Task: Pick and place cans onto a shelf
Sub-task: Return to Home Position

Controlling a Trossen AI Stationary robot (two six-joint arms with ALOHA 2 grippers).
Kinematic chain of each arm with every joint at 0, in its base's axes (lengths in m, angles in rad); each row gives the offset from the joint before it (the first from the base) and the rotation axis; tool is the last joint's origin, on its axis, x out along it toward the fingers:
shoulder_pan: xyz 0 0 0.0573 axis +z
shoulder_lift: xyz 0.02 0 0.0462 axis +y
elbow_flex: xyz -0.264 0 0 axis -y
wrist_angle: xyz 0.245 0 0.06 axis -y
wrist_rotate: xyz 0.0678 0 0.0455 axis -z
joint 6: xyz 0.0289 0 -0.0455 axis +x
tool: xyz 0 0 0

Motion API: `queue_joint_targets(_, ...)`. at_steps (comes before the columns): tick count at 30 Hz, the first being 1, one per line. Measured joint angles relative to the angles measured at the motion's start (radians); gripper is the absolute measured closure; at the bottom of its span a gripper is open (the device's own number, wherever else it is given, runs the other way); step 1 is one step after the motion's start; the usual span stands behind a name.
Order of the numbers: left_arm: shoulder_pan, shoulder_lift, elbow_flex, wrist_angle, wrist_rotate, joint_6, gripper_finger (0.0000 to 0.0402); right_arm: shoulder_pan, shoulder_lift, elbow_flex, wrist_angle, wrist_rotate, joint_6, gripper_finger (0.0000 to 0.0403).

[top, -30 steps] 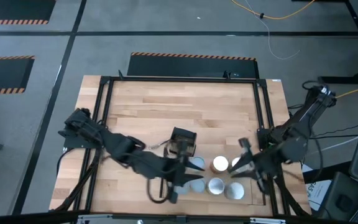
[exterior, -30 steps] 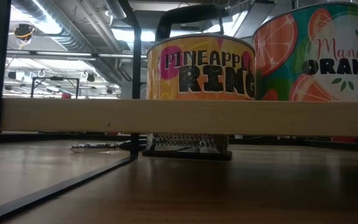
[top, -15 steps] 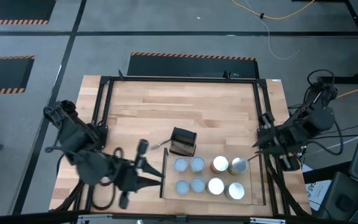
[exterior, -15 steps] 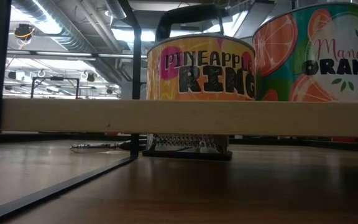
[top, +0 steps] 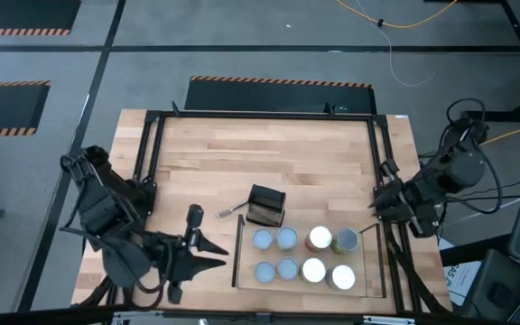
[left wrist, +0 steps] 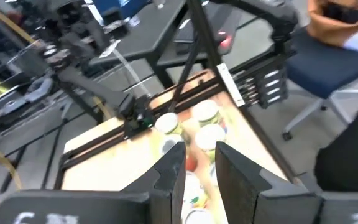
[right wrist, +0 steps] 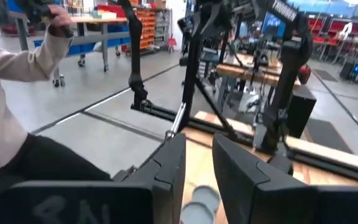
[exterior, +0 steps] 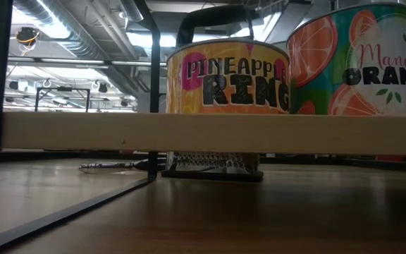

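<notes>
Eight cans stand upright in two rows on the shelf [top: 368, 257], a low wood board in a thin black frame at the table's near right. Their tops are pale blue [top: 263, 239], white [top: 312, 270] and silver [top: 346, 240]. The low view shows the pineapple can [exterior: 228, 76] and the orange can [exterior: 358, 60] on the board's edge [exterior: 118, 132]. My left gripper [top: 217, 262] is empty left of the shelf, with a narrow gap between its fingers [left wrist: 197, 155]. My right gripper [top: 377, 203] is empty by the table's right edge, also with a narrow gap [right wrist: 199, 146].
A small black box [top: 265, 206] with a small metal utensil beside it stands just behind the shelf's far left corner. A black metal frame [top: 152, 162] borders the tabletop. A person in a pale sleeve [right wrist: 11, 68] shows in the room beyond, and another beside a blue chair [left wrist: 328, 62].
My left gripper has drawn back from over the shelf's left cans toward the table's left edge. My right gripper has drawn back from the shelf's right cans toward the table's right edge and a little farther back. The cans have stayed standing on the shelf.
</notes>
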Motion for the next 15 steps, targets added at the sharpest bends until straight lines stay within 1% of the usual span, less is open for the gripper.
queue_joint_targets(2,0.0,-0.001,-0.013,0.001,-0.023,-0.008,0.0321,0.0,0.0,-0.033,0.009,0.0,0.005,0.0318)
queue_joint_targets(5,0.0,-0.001,-0.035,0.0,-0.027,-0.009,0.0321,0.0,0.0,-0.102,0.035,0.0,0.009,0.0318)
queue_joint_targets(11,0.009,-0.001,-0.08,0.001,-0.027,-0.025,0.0321,0.0,-0.009,-0.287,0.235,0.0,-0.01,0.0318)
queue_joint_targets(15,0.021,-0.001,-0.127,0.038,-0.026,-0.034,0.0321,-0.029,-0.039,-0.41,0.383,0.0,-0.022,0.0318)
